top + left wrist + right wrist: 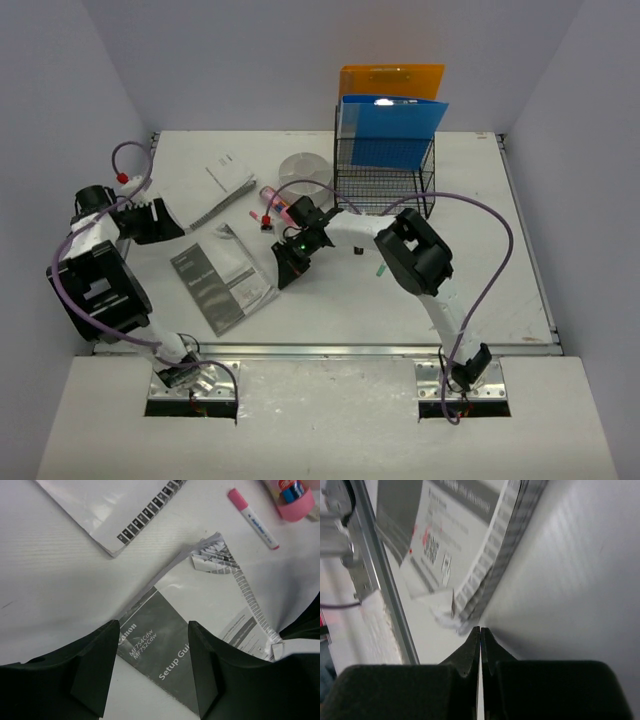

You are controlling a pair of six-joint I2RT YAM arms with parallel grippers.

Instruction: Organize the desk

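The white desk (pixel 480 270) carries scattered paper and pens. A grey Setup Guide booklet (pixel 218 280) lies at front left, its pages curled at the corners. My left gripper (pixel 168 225) hovers left of it and above it. In the left wrist view the left gripper (pixel 152 672) is open and empty, with the booklet (pixel 165 645) lying beneath. My right gripper (pixel 287 275) reaches across to the booklet's right corner. In the right wrist view the right gripper (pixel 480 630) is shut, its tips just short of the booklet's frayed corner (pixel 462 622). Nothing shows between the jaws.
A tabbed white manual (pixel 225 188) lies behind the booklet. Beside it are a pink marker (pixel 252 517) and a pink cup of pens (pixel 277 203). A clear round dish (pixel 303 170) sits further back. A wire rack (pixel 385 185) holds a blue folder (pixel 392 125) and an orange folder (pixel 390 80). The metal rail (pixel 330 349) runs along the near edge.
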